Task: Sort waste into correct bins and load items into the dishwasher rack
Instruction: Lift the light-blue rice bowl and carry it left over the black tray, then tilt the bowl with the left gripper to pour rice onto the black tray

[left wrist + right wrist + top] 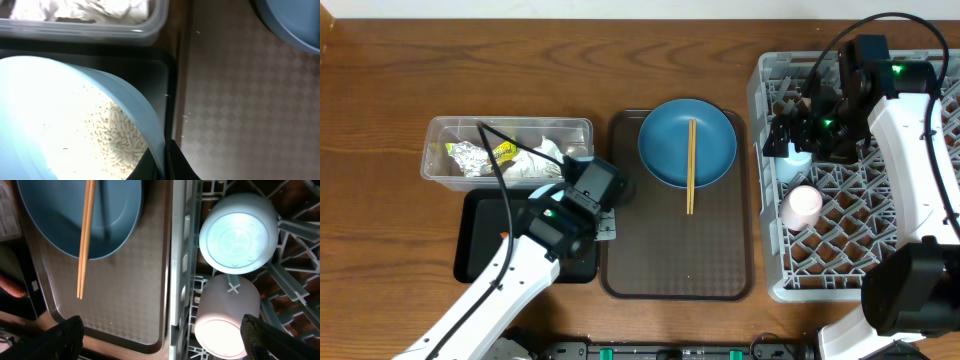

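Note:
My left gripper (165,161) is shut on the rim of the white bowl (60,110), which has a light blue outside. The bowl holds white rice scraps (117,137) and hangs tilted over the black tray (480,255). In the overhead view my left arm hides the bowl. My right gripper (170,340) is open and empty over the left side of the grey rack (840,250). The light blue cup (239,232) and pink cup (227,317) lie in the rack. The blue plate (686,143) carries the chopsticks (691,170). A small carrot (10,286) lies on the black tray.
The plate sits at the far end of a brown serving tray (675,265) between the bins and the rack. The clear tub (510,125) behind the black tray holds white tissues (542,160) and a foil wrapper (472,155).

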Robot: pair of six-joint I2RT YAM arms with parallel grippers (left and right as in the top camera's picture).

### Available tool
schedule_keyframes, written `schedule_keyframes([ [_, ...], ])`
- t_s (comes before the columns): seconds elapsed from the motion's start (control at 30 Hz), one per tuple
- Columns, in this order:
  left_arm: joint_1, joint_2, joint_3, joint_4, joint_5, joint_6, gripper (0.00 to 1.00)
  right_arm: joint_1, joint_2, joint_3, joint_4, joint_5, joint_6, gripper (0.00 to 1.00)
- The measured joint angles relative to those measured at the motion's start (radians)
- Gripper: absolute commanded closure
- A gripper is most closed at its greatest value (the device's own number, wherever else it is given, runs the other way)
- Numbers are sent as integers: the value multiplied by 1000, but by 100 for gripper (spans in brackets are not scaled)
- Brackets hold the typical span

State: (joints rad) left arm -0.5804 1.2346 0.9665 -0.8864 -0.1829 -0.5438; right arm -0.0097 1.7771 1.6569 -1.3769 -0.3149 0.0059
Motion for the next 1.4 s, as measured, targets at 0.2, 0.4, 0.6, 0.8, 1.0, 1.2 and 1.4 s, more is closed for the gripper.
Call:
schedule_keyframes([
  [0.2, 81, 0, 0, 0, 62, 53, 94, 0, 0, 0, 0, 0, 0, 1],
  [0.4, 207, 0, 0, 0, 192, 143, 94, 0, 0, 0, 0, 0, 0, 1],
  [0.6, 375, 0, 0, -4, 423, 267, 93, 0, 0, 0, 0, 0, 0, 1],
  [0.8, 566, 0, 0, -75, 700, 424, 94, 0, 0, 0, 0, 0, 0, 1],
  [1.0, 733, 0, -15, -128, 921, 586, 94, 0, 0, 0, 0, 0, 0, 1],
  [1.2, 864, -1, -122, -135, 1098, 742, 94, 0, 0, 0, 0, 0, 0, 1],
  [1.4, 954, 9, -229, -85, 1236, 845, 94, 0, 0, 0, 0, 0, 0, 1],
])
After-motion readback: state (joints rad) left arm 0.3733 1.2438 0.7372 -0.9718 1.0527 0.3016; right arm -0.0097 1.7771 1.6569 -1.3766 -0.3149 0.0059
